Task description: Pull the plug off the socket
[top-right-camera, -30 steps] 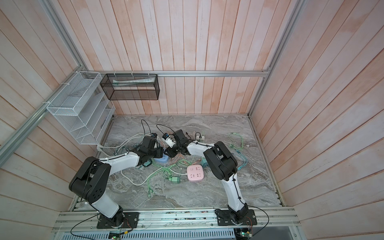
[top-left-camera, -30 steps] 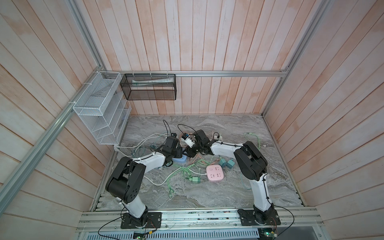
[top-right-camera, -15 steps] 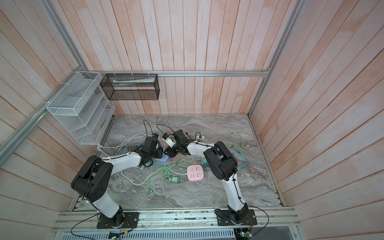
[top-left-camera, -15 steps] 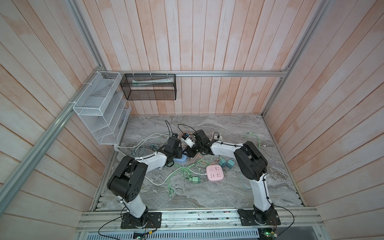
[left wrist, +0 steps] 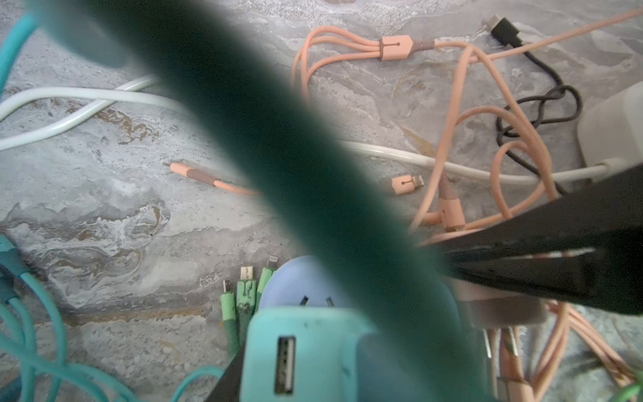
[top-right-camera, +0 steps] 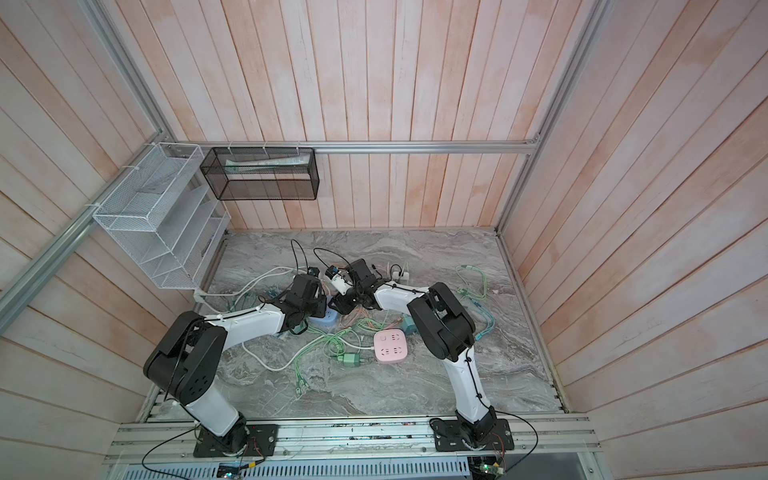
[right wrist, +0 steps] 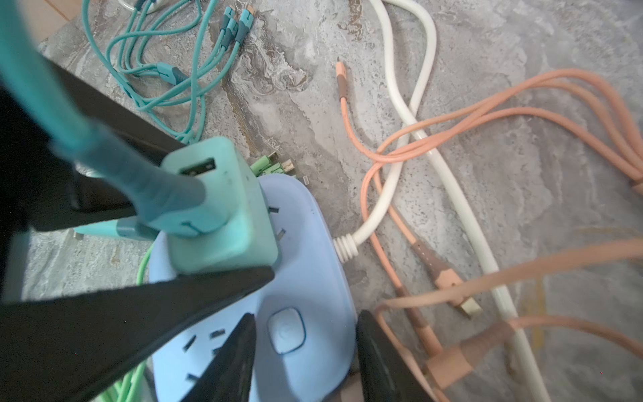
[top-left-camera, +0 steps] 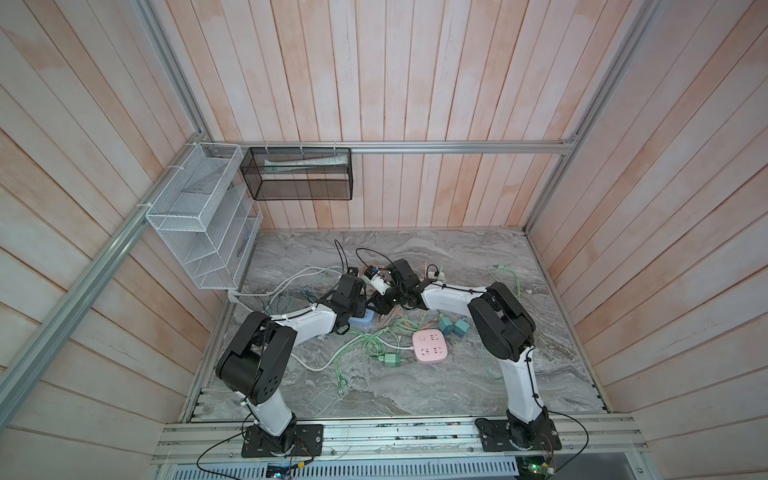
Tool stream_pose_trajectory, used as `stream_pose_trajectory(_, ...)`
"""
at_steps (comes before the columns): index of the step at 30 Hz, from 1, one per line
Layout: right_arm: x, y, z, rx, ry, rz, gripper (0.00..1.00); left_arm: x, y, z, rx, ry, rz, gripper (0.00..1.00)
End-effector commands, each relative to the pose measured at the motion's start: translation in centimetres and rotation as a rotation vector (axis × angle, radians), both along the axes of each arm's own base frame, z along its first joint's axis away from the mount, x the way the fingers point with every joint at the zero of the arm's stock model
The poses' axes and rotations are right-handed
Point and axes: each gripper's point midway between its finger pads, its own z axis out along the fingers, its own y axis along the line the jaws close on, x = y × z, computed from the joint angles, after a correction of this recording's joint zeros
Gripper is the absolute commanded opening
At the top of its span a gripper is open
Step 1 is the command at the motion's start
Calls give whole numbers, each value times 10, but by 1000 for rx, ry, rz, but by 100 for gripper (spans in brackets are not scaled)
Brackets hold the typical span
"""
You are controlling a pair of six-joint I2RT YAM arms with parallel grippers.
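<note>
Two black fingers (right wrist: 104,313) of the left end effector (right wrist: 222,209) are clamped tight on opposite sides of the teal plug (right wrist: 226,243). The plug stands with its base against the face of the blue socket (right wrist: 313,243), just left of centre on the tabletop (right wrist: 522,174).

Only the right wrist view shows that grip. In the left wrist view a thick, out-of-focus teal cable (left wrist: 278,156) crosses the picture and hides much of plug and socket, leaving a rounded plug corner with one open USB port. In both top views the two wrists crowd over the spot. Only a sliver of pale blue socket (top-left-camera: 360,322) (top-right-camera: 326,319) shows, and no fingers can be made out.

The right end effector (right wrist: 306,330) has its fingers apart astride the socket's button end, partly cut off. Whether they pinch it I cannot tell.

The socket is smooth, glossy plastic with rounded corners. A white cord (right wrist: 410,146) leaves it through a ribbed collar. Matte peach cables (left wrist: 395,48) loop over the grey, veined, stone-look surface.
</note>
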Motion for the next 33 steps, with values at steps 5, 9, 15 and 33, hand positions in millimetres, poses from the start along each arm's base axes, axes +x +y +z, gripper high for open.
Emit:
stream_pose_trajectory(5,-34,-54,-84,-249,207,-65,47,12,-8,39,-56,-142,12,33)
stream_pose_trajectory(9,-34,-56,-86,-255,210,-68,47,12,-7,49,-79,-169,23,31)
stream_pose_trajectory(15,-32,-60,-90,-275,201,-85,46,12,-11,56,-103,-173,9,31)
stream_pose_trajectory(33,-20,-32,-45,-132,154,-58,49,1,37,40,-216,-75,110,34)
